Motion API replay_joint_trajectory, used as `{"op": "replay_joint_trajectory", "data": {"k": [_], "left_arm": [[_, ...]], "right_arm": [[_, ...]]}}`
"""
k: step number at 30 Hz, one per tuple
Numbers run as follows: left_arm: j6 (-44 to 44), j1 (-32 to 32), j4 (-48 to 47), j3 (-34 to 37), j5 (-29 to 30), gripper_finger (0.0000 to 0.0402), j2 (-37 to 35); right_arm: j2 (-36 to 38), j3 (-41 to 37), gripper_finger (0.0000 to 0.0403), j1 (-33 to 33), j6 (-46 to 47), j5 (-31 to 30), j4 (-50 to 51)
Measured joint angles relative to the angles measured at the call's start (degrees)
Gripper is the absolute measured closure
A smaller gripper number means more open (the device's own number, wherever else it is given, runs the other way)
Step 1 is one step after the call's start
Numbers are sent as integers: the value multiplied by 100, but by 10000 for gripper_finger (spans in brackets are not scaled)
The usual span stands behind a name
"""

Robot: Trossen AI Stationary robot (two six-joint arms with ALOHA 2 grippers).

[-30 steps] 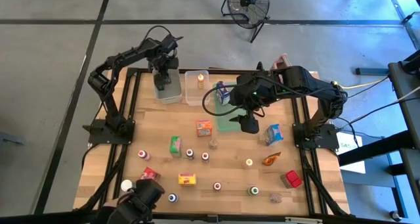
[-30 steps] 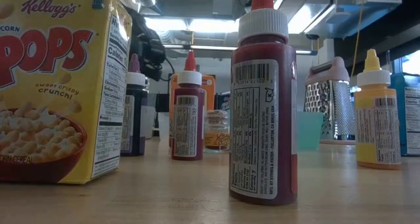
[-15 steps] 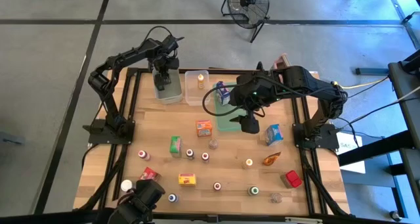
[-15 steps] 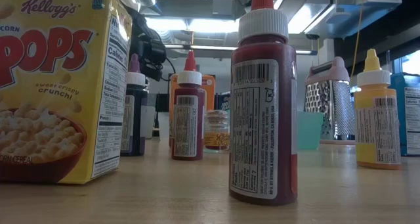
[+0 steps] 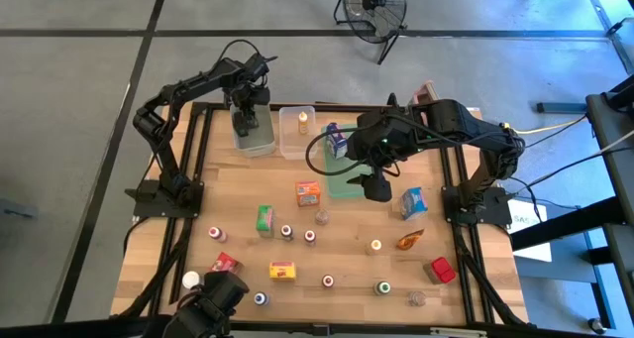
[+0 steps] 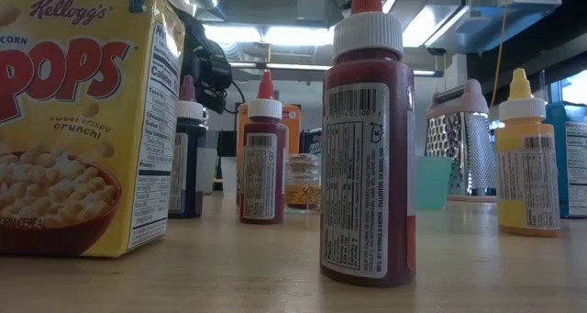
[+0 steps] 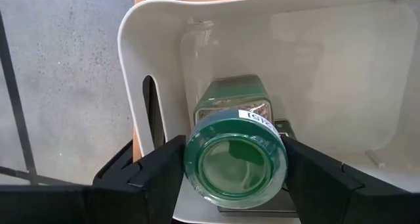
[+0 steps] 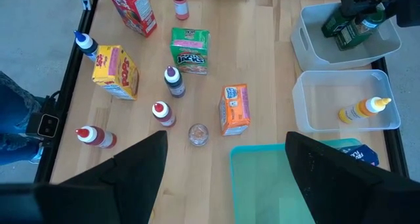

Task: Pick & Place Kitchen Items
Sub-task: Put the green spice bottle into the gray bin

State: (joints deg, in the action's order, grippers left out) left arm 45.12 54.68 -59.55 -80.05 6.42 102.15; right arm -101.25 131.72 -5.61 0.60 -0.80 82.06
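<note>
At the upper left of the high view, the left tool (image 5: 248, 108) is reaching into a white bin (image 5: 260, 142), its fingers (image 7: 161, 175) gripping a green bottle (image 7: 236, 159). Right of centre, the right tool (image 5: 374, 187) is hovering, released, over the green tray (image 8: 282, 184) on the worktop (image 5: 347, 259).

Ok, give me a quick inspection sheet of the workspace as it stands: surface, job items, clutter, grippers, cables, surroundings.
Surface: wooden table, dry, items scattered.
Job's things: green jar in the left bin; yellow bottle in the next bin; orange carton and green carton on the table.
Clutter: box grater at the far edge.
Grippers: left gripper around the green jar, inside the bin; right gripper open, above the green tray.
Cables: black cable looping off the right arm.
Surroundings: floor fan beyond the table.
</note>
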Motion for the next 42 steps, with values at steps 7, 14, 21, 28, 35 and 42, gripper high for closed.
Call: {"op": "replay_joint_trajectory", "data": {"k": [7, 14, 21, 28, 35, 42], "left_arm": [[0, 0, 0, 0, 140, 162, 0], [-40, 0, 2, 0, 207, 162, 0], [22, 1, 4, 0, 208, 162, -2], [7, 20, 4, 0, 208, 162, -2], [2, 20, -1, 0, 179, 161, -2], [4, 20, -16, 0, 180, 161, -4]], "right_arm": [[0, 0, 92, 0, 0, 10, -17], [0, 0, 92, 0, 0, 15, -62], [0, 0, 92, 0, 0, 15, -96], [0, 0, 92, 0, 0, 13, -117], [0, 0, 92, 0, 0, 13, -129], [0, -2, 92, 0, 0, 11, -131]]}}
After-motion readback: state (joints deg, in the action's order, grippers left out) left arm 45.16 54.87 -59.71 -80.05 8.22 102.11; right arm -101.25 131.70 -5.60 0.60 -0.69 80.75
